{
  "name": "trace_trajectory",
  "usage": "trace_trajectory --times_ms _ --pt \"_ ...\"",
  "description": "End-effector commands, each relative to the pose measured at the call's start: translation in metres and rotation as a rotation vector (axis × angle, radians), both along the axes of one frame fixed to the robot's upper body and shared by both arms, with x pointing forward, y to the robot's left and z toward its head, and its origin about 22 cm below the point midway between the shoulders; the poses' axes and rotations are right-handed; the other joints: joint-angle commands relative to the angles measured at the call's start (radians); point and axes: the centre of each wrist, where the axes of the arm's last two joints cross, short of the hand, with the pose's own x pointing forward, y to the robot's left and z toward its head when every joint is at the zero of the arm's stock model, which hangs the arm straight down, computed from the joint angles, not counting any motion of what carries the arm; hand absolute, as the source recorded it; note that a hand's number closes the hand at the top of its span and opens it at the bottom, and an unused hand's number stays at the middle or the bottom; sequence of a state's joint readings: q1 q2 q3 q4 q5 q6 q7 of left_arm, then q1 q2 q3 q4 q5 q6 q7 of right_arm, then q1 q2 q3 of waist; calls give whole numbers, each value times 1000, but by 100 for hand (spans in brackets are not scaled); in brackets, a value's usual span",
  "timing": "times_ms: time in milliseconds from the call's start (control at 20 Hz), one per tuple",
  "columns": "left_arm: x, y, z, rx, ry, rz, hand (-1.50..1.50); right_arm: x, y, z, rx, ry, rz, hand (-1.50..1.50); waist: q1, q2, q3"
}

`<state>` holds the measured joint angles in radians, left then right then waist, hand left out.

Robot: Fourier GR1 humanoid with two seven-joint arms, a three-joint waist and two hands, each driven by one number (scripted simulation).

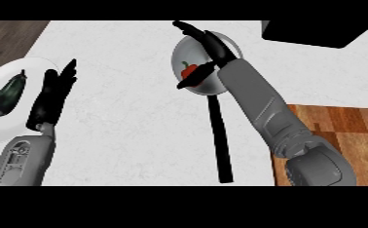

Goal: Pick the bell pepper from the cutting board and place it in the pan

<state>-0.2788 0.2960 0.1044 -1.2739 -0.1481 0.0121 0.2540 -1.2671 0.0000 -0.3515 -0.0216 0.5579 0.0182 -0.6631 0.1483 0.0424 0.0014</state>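
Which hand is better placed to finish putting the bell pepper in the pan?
The right hand: it is over the pan, fingers spread, with the bell pepper lying in the pan beneath it. The left hand rests open, far to the left, by a plate.

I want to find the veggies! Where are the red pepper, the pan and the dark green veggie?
bell pepper (189, 69): head view, red body.
pan (179, 51): head view, left rim.
dark green vegetable (10, 93): head view, middle.

A shiny metal pan (188, 83) sits on a matt speckled stone counter (129, 124) beside a wood-grain cutting board (338, 120).
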Motion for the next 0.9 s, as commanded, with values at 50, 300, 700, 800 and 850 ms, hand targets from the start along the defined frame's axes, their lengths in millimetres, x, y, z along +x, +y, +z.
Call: trace_trajectory --times_ms 50,300,700,800,850 --pt "-7 13 -8 1 19 39 0 3 0 6 88 24 -86 -150 -38 -4 -1" --pt "-6 14 -3 13 3 58 0 27 -57 50 108 15 -169 -150 -63 -4 0" --pt "-18 29 -11 12 2 75 0 29 -181 80 154 34 -205 -150 -60 2 1" --pt "-17 12 -13 -14 -1 38 0 27 -199 86 152 15 -204 -150 -47 8 2" --pt "-16 27 -4 8 -12 46 0 25 -199 76 159 26 -213 -150 -45 8 2"
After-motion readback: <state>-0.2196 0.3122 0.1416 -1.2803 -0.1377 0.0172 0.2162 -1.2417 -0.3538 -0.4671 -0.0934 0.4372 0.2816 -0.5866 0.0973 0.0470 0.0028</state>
